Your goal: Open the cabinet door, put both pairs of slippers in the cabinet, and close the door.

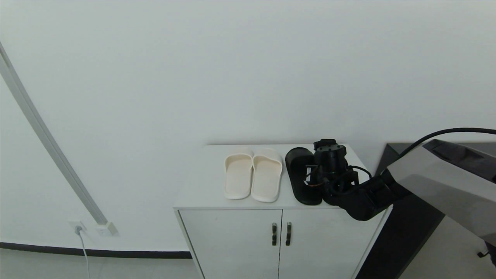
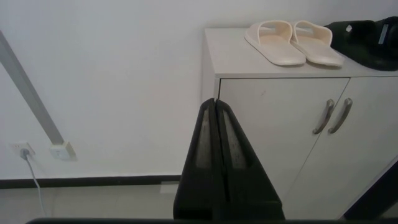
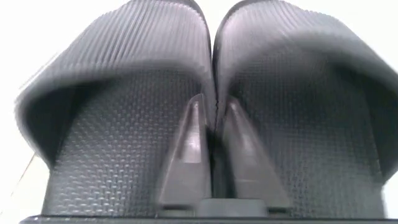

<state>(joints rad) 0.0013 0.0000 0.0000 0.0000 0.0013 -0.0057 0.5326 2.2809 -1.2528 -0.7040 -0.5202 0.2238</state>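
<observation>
A white cabinet (image 1: 232, 240) stands against the wall with both doors closed and two dark handles (image 1: 281, 233) at the middle. On its top lie a cream pair of slippers (image 1: 252, 174) and, to their right, a black pair of slippers (image 1: 304, 176), toes toward the wall. My right gripper (image 3: 213, 109) is down on the black pair, one finger inside each slipper, shut on their touching inner edges. My left gripper (image 2: 216, 106) is shut and empty, to the left of the cabinet (image 2: 273, 118), facing its left door.
A dark panel (image 1: 403, 232) stands close against the cabinet's right side. On the left wall are a slanted grey conduit (image 1: 46, 139) and an outlet (image 1: 77, 226) with a cable hanging to the floor. Open floor lies left of the cabinet.
</observation>
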